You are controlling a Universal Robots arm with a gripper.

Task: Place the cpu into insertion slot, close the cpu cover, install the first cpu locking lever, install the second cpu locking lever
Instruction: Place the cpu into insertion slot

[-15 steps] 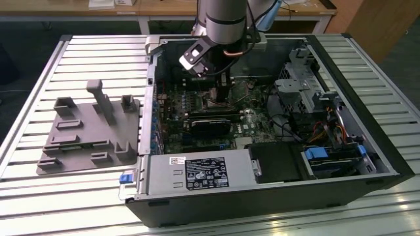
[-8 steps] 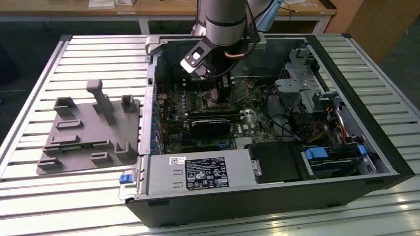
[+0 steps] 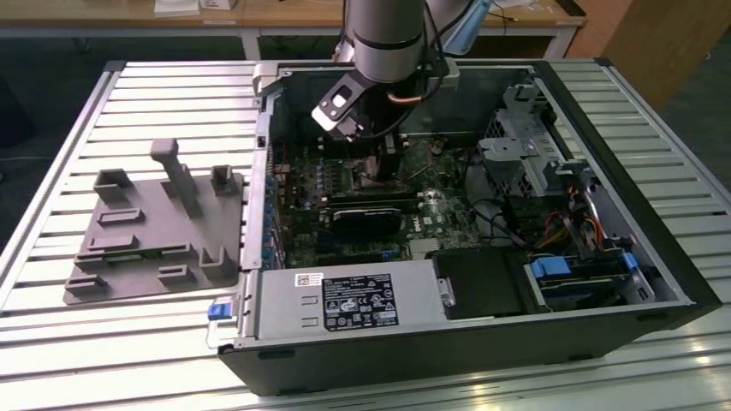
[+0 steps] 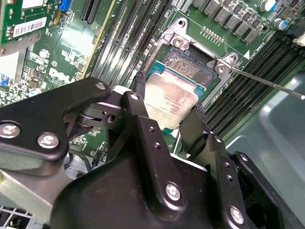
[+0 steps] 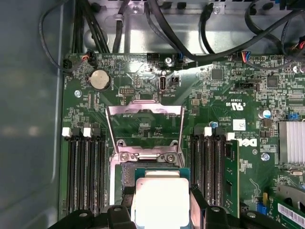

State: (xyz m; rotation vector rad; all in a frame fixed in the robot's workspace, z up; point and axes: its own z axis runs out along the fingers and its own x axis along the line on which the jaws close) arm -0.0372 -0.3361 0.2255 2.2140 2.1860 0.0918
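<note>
1. In the exterior view, light falls from overhead. The slatted table (image 3: 115,342) shines pale, with glare streaks in the frame's lower right.
2. The inside of the computer case (image 3: 457,360) lies in dim shadow in the frame's middle.
3. In the first wrist view the cpu (image 5: 159,200) face is blown out almost to white.
4. In the second wrist view the light is even, and the black gripper (image 4: 167,102) body close to the lens looks perhaps slightly out of focus.
</note>
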